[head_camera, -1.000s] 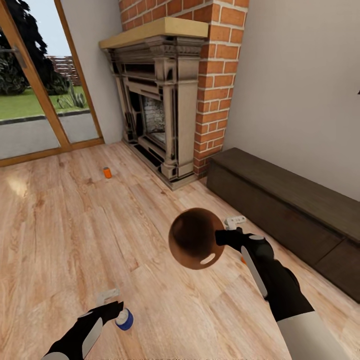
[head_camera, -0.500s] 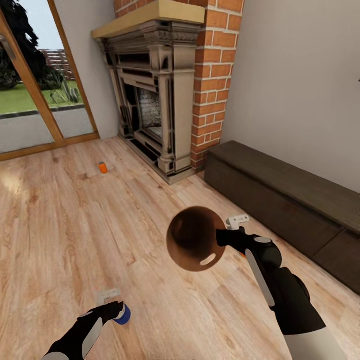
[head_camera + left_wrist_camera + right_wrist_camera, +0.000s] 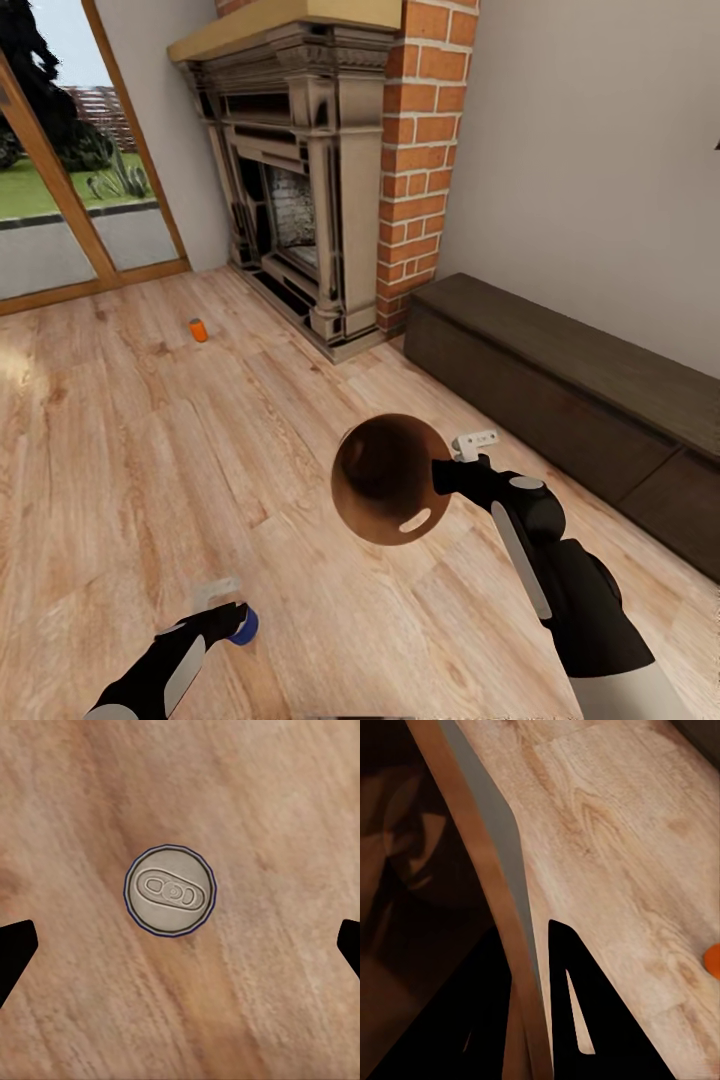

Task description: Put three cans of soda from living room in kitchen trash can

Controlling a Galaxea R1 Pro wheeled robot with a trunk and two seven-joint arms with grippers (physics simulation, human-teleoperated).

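Observation:
A mottled blue soda can (image 3: 245, 626) stands upright on the light wood floor of the living room. My left gripper (image 3: 230, 612) hovers open right above it. In the left wrist view the can's grey top (image 3: 171, 890) lies centred between the two spread fingertips (image 3: 16, 949), untouched. My right gripper (image 3: 446, 474) is shut on the rim of the tash can (image 3: 386, 480), held tilted above the floor with its tan-brown inside (image 3: 412, 870) showing. One orange can (image 3: 199, 330) stands far off near the fireplace. Another orange can (image 3: 712, 961) peeks in beside the bin.
The ornate dark fireplace (image 3: 300, 190) and red brick chimney (image 3: 425, 150) stand ahead. A long dark low bench (image 3: 560, 400) runs along the right wall. A glass door (image 3: 60, 200) with a wooden frame is at the far left. Open wood floor (image 3: 150, 470) spreads between them.
The head view has shifted, sliding the room left and closer. My left gripper has come further over the blue can, hiding most of it. The right gripper still holds the bin.

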